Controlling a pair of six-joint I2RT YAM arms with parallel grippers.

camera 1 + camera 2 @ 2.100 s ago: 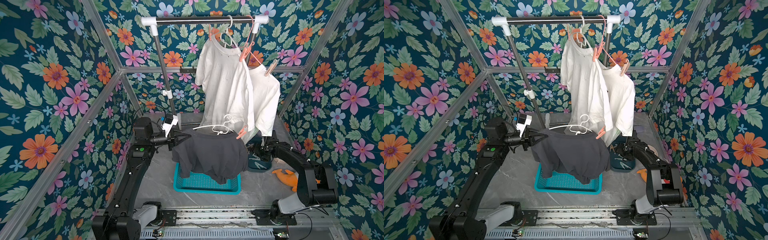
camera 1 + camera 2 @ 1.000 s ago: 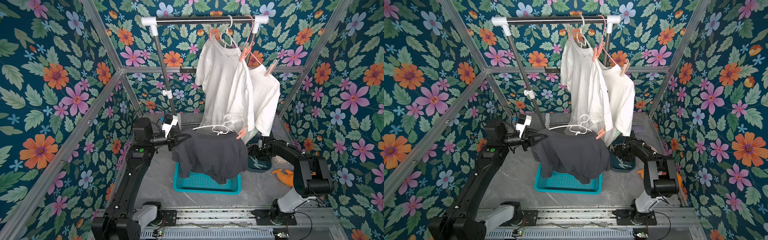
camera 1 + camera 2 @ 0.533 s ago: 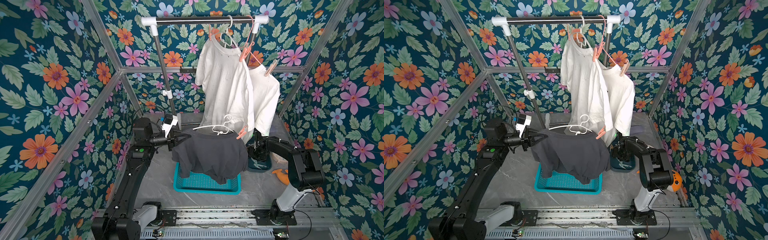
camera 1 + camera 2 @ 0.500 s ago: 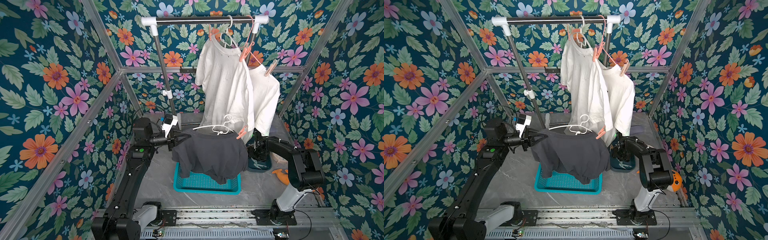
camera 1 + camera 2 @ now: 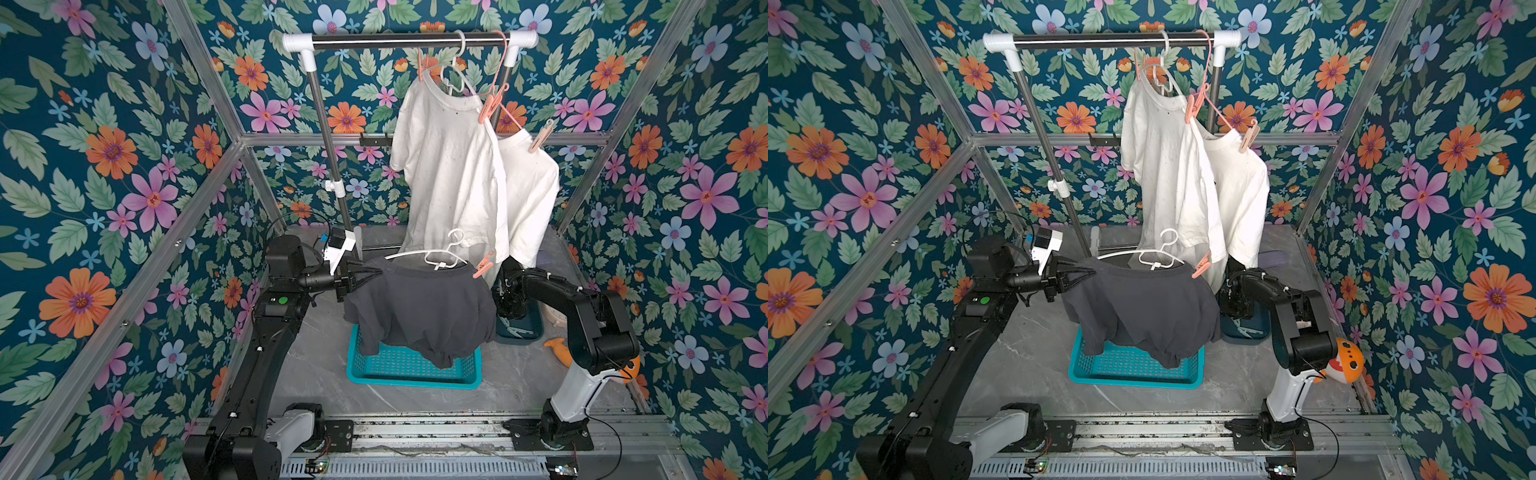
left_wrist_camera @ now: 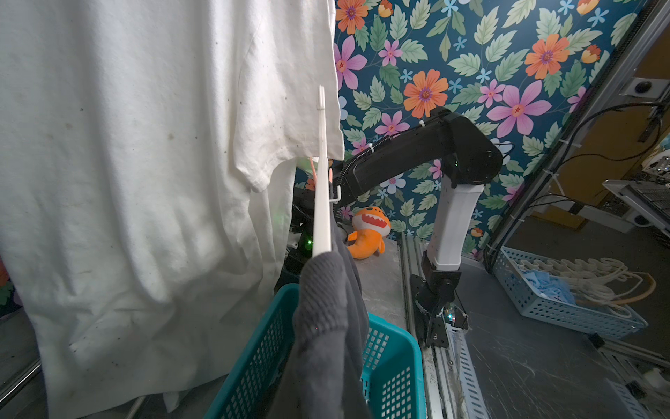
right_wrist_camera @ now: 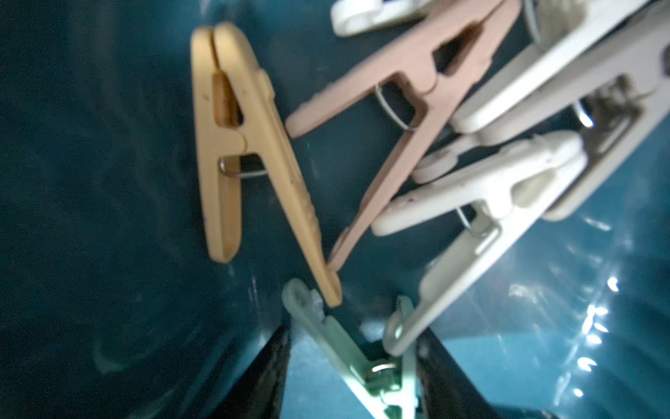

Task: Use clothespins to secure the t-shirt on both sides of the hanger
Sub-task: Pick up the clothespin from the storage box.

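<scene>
A dark grey t-shirt (image 5: 419, 307) hangs on a white hanger (image 5: 440, 253) above the basket. My left gripper (image 5: 365, 276) is shut on the shirt's left shoulder and the hanger end; in the left wrist view the fabric (image 6: 326, 326) hides its fingers. One salmon clothespin (image 5: 483, 266) clips the right shoulder. My right gripper (image 7: 353, 333) is down in a dark teal bin (image 5: 523, 328) of several loose clothespins. Its jaws stand open on either side of a pale green-grey clothespin (image 7: 348, 348), with a gap on one side. A beige clothespin (image 7: 235, 145) and a pink one (image 7: 409, 98) lie just beyond.
Two white t-shirts (image 5: 449, 174) hang pinned on the rack bar (image 5: 407, 39) behind. A teal basket (image 5: 411, 374) sits under the dark shirt. An orange plush toy (image 5: 1343, 361) lies at the right, behind the right arm's base. The rack pole (image 5: 328, 153) stands near my left wrist.
My right arm has swung left and dipped into the bin, and its jaws have narrowed round a clothespin. The left arm, shirt and hanger have not moved.
</scene>
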